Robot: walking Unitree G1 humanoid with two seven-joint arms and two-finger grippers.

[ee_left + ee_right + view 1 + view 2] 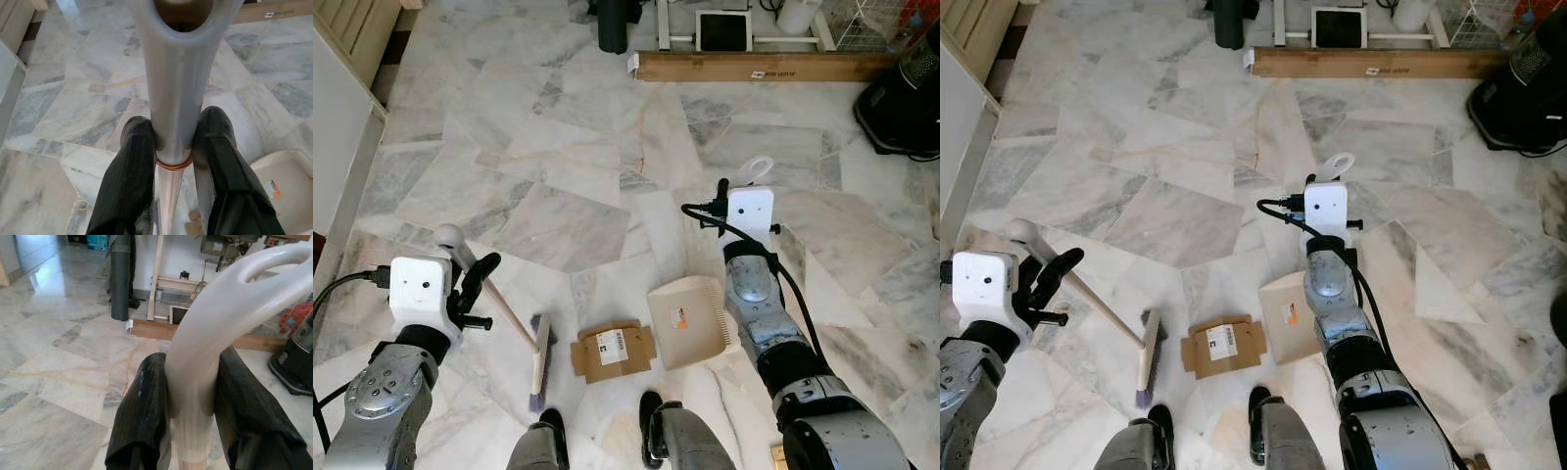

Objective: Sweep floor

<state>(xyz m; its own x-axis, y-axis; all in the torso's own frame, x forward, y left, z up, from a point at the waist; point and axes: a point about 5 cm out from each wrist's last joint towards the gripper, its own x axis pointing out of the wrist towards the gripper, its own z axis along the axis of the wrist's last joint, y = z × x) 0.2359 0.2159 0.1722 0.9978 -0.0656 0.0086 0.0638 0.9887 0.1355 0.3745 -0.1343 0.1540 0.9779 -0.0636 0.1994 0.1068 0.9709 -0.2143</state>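
My left gripper (173,147) pinches the broom (539,358) handle, its head on the marble floor (558,166) beside a flattened carton (613,352). My right gripper (193,387) clamps the dustpan (690,318) handle, pan touching the carton's other side.

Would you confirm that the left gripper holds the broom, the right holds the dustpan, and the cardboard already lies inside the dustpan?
Not quite: the cardboard lies on the floor between the broom and dustpan, as the left eye view shows. The left gripper and right gripper hold as stated.
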